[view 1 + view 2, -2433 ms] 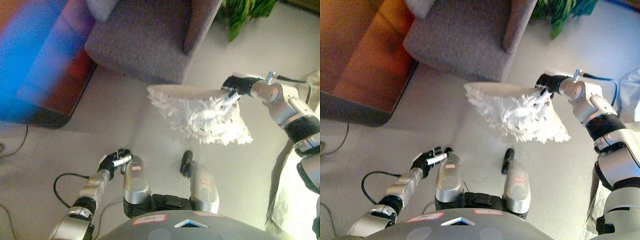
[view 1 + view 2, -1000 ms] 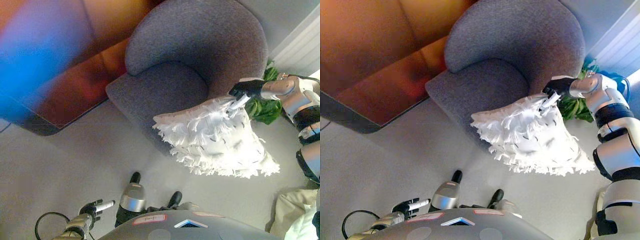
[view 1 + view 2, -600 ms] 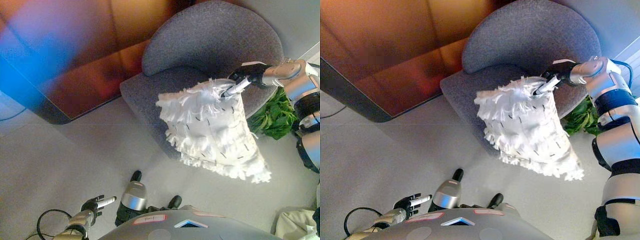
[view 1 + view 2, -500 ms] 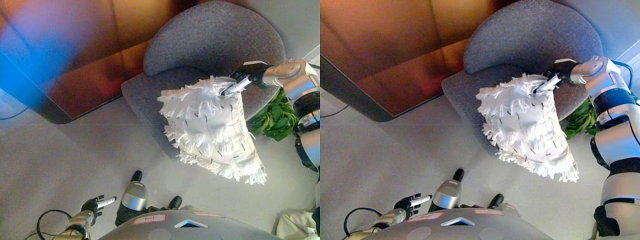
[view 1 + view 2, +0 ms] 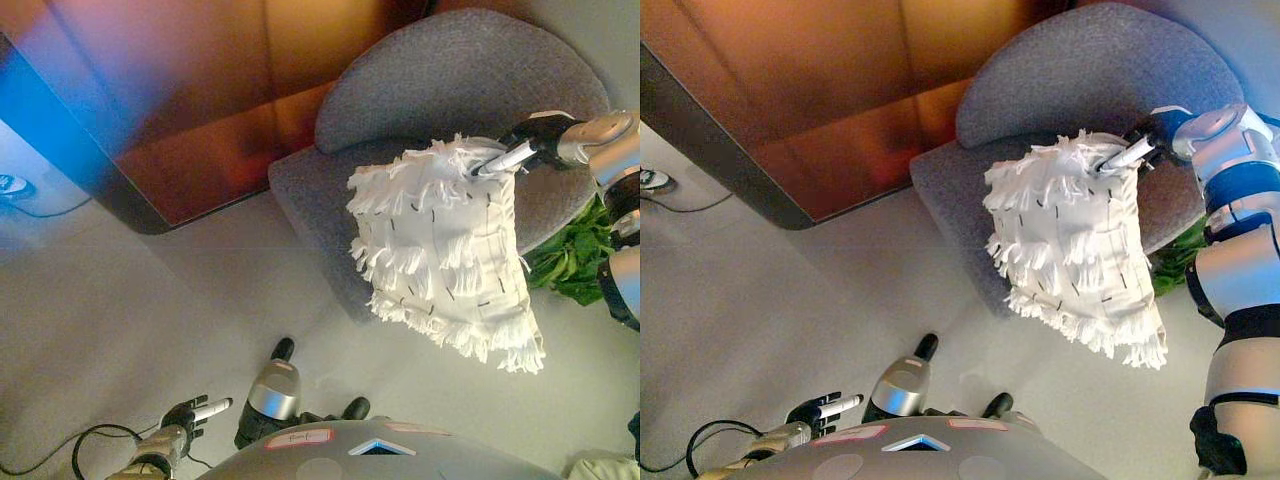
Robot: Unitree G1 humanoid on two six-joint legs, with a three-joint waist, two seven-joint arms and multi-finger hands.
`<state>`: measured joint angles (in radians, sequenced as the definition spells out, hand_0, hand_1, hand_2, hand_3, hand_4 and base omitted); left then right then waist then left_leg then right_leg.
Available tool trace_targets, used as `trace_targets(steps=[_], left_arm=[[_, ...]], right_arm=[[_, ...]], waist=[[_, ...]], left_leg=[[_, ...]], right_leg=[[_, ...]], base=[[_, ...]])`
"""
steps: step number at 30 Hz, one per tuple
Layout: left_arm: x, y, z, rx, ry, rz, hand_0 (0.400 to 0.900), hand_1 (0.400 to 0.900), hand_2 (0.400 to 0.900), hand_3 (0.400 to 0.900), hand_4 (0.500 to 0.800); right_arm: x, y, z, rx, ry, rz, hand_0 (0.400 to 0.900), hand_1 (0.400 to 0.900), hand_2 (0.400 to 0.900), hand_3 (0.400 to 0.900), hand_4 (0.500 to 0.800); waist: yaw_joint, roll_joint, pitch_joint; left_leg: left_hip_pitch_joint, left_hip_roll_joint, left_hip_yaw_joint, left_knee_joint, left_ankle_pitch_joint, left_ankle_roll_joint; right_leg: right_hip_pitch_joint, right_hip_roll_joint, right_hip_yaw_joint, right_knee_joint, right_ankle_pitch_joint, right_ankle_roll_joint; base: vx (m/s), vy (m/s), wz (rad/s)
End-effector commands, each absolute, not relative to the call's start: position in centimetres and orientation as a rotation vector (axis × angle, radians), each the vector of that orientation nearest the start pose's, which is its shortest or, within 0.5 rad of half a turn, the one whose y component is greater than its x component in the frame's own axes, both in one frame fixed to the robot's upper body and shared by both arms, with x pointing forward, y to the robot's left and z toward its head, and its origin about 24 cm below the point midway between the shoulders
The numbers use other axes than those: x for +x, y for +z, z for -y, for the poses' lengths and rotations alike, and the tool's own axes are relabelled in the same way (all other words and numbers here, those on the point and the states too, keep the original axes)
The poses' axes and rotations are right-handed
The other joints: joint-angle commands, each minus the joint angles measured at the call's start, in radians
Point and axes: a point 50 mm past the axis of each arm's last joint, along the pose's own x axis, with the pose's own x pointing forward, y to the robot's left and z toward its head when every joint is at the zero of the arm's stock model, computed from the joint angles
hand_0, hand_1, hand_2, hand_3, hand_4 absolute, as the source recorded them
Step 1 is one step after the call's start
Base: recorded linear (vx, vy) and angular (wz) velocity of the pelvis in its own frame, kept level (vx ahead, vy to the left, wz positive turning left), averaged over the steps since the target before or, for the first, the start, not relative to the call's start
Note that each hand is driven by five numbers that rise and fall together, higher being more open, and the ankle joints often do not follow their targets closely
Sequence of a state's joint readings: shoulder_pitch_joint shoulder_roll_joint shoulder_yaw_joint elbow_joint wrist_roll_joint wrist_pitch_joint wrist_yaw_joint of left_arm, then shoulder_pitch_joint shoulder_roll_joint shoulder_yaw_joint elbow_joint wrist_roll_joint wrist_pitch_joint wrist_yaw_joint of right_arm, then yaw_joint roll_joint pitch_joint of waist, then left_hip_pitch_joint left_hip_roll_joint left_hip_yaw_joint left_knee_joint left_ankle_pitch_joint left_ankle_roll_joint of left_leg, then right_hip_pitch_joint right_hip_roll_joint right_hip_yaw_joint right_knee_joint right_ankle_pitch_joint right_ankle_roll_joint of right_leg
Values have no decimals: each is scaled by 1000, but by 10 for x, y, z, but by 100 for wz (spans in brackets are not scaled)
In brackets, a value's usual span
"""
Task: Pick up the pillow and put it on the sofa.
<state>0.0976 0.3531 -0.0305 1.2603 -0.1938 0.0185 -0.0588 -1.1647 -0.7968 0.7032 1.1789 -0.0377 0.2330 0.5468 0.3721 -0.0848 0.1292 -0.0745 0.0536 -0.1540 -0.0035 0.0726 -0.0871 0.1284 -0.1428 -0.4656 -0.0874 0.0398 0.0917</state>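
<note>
Left hand [image 5: 190, 414] low nr bottom edge, fingers relaxed & spread, holding nothing. White fringed fabric pillow w/ short dark dashes [image 5: 445, 255] hangs in air over front of round grey upholstered sofa [image 5: 450, 85], clear of seat. Right hand [image 5: 528, 140] pinches pillow's top corner. Green leafy plant [image 5: 575, 262] beside sofa.

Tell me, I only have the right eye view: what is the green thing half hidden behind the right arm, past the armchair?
Observer: A leafy green plant. In the left eye view its leaves spread out beside the grey armchair, right of the hanging fringed pillow.
Operator: Anything on the floor at the lower right, where the arm blocks my view?
Observer: Yes, a pale cream bit of cloth shows at the lower right corner; what it is I cannot tell.
</note>
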Motion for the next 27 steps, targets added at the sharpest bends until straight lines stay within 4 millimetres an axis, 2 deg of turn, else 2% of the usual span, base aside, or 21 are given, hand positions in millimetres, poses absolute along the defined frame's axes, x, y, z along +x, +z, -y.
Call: trace_targets(steps=[1,14,20,27], left_arm=[[15,-151,-299,224,235,-1423,900,900,900,900,800],[12,-151,-299,213,238,-1433,900,900,900,900,800],[12,-151,-299,213,231,-1431,900,900,900,900,800],[15,-150,-300,215,238,-1424,900,900,900,900,800]], right_arm=[[385,307,317,-1110,-204,-353,900,900,900,900,800],[382,313,321,-1188,-249,-374,900,900,900,900,800],[370,319,341,-1235,-363,-465,900,900,900,900,800],[361,320,356,-1264,-406,-558,900,900,900,900,800]], waist=[[44,-12,-76],[32,-9,-77],[25,-11,-80],[5,-17,-88]], left_leg=[[41,81,11,-84,34,-38],[59,86,22,-84,31,-40],[59,87,31,-84,30,-41],[68,85,44,-84,24,-36]], right_leg=[[42,-44,0,0,-5,33],[51,-40,21,0,-13,29],[49,-41,23,0,-13,31],[42,-38,43,0,-11,31]], base=[[12,-30,6],[-1,1,-7],[-39,10,2],[-43,-3,-7]])
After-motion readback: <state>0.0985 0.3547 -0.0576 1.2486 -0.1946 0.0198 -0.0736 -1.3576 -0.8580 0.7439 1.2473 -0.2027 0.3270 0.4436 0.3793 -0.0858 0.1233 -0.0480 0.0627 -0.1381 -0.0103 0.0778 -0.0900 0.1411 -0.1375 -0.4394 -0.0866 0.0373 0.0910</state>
